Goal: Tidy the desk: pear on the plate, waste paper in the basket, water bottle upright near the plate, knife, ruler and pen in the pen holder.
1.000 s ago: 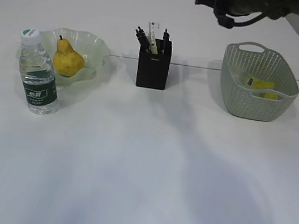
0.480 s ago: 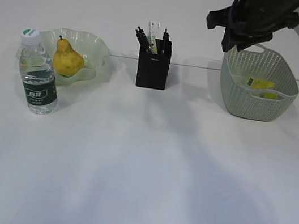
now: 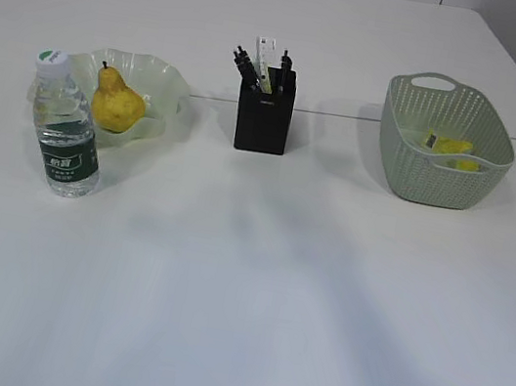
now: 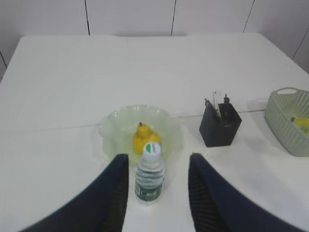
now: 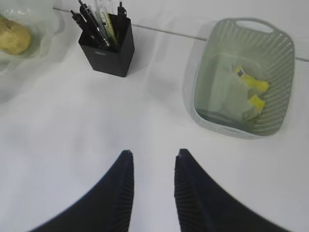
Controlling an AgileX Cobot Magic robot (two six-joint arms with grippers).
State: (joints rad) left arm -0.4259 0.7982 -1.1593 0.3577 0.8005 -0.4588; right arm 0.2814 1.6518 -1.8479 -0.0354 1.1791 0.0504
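Left end effector [image 4: 157, 193]: dark fingers apart, empty, high over counter. Right end effector [image 5: 152, 188]: fingers apart, empty.

Yellow pear [image 3: 116, 102] on pale green ruffled plate [image 3: 170, 87]; clear white-capped water bottle [image 3: 66, 128] upright beside it. Crumpled yellow waste paper [image 3: 449, 146] in grey-green woven basket [image 3: 410, 174]. Pens, clear ruler [image 3: 264, 59] in black square pen holder [image 3: 264, 115] (knife not distinguishable).

Task looks finished: retract arms high, avoid bottle.

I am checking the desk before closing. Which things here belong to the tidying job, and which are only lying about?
Job: pear, plate, water bottle, pen holder with pens and ruler, waste paper, basket.
Lying about: nothing visible.
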